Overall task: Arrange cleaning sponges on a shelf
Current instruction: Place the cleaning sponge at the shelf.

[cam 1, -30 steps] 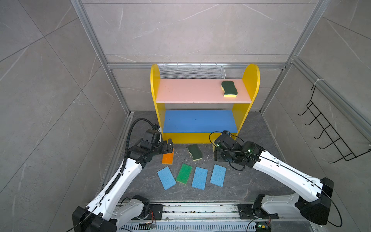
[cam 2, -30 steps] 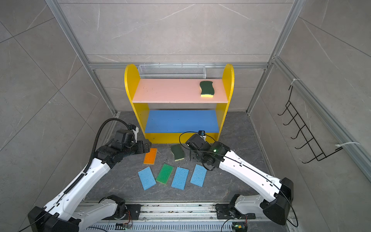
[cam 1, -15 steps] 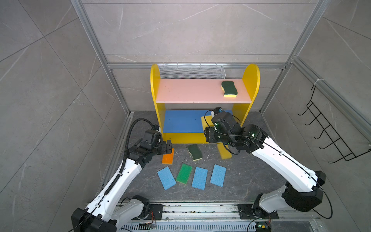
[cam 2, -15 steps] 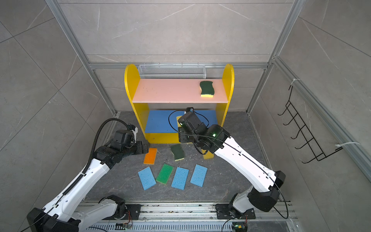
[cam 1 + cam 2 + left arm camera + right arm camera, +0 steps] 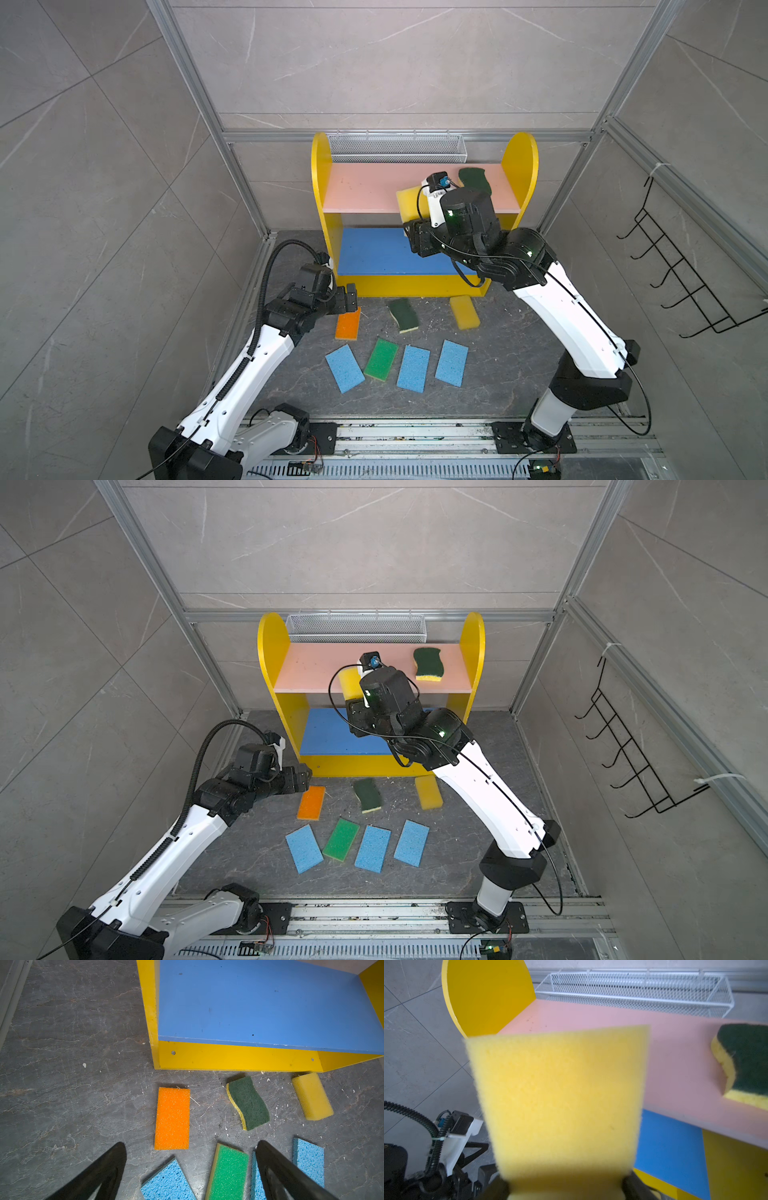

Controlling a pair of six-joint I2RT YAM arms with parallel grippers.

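Yellow sponge [image 5: 406, 204] at pink board [image 5: 365, 188] front edge

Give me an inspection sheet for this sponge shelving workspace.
Surface: dark grey stone-look floor.
Job's things: yellow rounded-sided shelf; wavy dark-green scouring sponge on its pink upper board; orange, wavy green, plain yellow, bright green and three light blue foam sponges on floor.
Clutter: scattered pale crumbs.
Grippers: left pincer open by the orange sponge; right pincer holding another plain yellow sponge at the pink board's front.
Cables: black corrugated hose over left arm; thin black cable looping at right wrist.
Surroundings: white mesh basket, black wire hook rack, grey tiled walls.
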